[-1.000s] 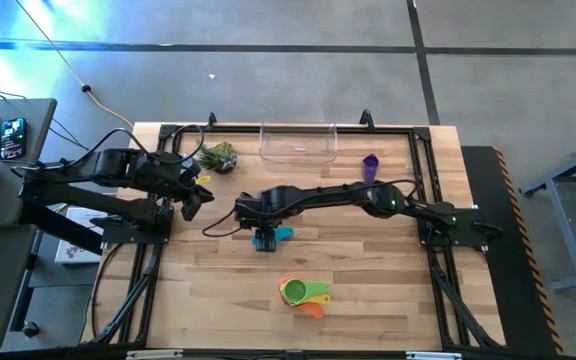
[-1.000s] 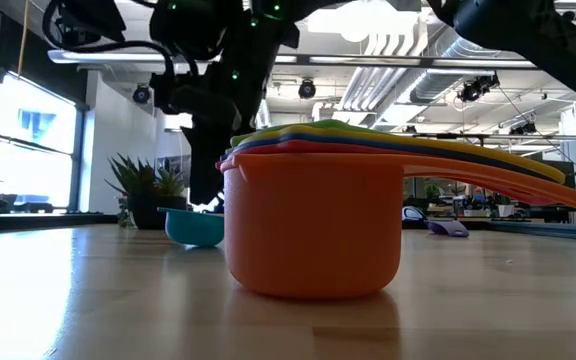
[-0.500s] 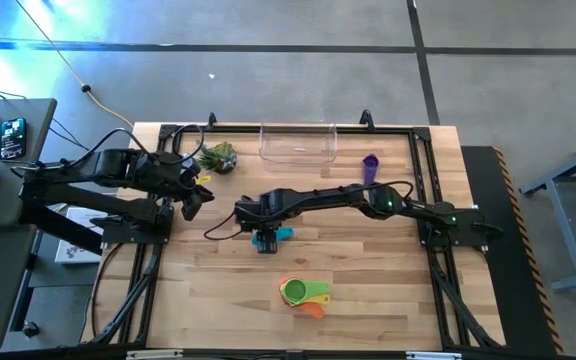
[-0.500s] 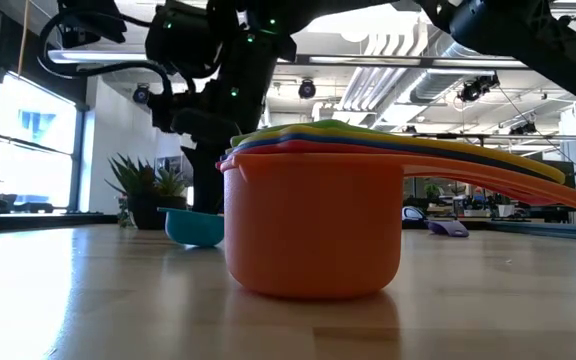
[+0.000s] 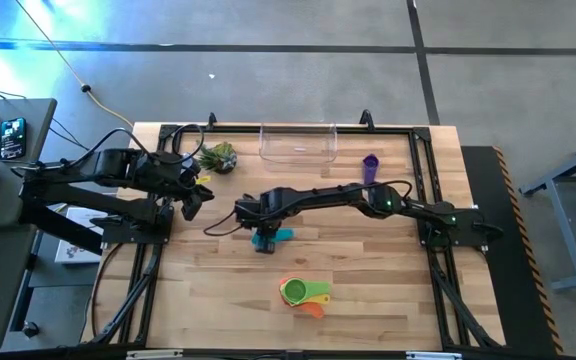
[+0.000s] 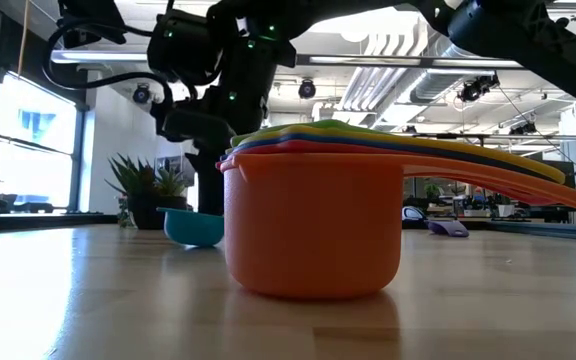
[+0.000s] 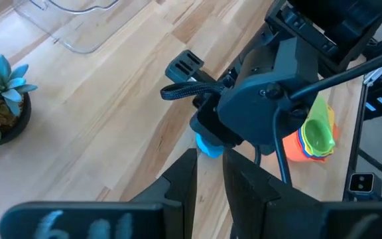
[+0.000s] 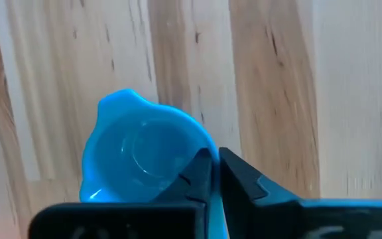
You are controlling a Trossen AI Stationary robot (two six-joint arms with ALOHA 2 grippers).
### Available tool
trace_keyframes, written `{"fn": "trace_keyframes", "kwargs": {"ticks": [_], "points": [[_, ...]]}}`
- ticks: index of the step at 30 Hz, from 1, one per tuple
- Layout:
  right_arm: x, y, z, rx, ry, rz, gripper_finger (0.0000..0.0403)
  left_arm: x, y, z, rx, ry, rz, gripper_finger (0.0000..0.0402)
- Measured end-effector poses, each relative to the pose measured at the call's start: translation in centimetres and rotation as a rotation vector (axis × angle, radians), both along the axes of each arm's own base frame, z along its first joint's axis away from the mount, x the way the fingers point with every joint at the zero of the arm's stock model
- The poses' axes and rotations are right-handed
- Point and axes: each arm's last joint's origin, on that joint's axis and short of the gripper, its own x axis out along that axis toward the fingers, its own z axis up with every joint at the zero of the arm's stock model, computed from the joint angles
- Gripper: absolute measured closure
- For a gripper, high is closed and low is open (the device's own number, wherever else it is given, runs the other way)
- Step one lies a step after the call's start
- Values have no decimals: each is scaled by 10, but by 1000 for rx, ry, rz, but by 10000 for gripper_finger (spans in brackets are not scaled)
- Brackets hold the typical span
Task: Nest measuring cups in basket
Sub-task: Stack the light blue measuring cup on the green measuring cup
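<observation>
Right gripper (image 8: 211,174) pinched shut on light blue cup (image 8: 141,156) at table centre, basket (image 5: 298,143) at twelve o'clock empty, all nesting there left.

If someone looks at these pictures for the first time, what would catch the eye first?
Most striking is the right gripper in the middle of the table, shut on the rim of a light blue cup. Nearer the front edge stands a bright stack of cups, orange at the bottom. The clear basket waits at the far edge, with a purple cup beside it.
</observation>
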Motion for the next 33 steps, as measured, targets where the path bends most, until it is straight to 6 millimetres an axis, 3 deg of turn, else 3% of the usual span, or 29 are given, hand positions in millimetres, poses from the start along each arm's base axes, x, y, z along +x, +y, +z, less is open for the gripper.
{"fn": "trace_keyframes", "kwargs": {"ticks": [8, 17, 26, 33], "points": [[-5, -1, 4, 82, 41, -138, 399, 0, 0, 0, 11, 6, -10, 339], [-18, 7, 53, 141, -1, -272, 401, -2, 0, -2, 20, 37, -16, 339], [-48, 38, 107, 178, 9, -320, 402, -3, 0, -3, 20, 46, -16, 339], [-68, 78, 113, 178, 111, -348, 402, -3, 0, -3, 19, 52, -17, 339]]}}
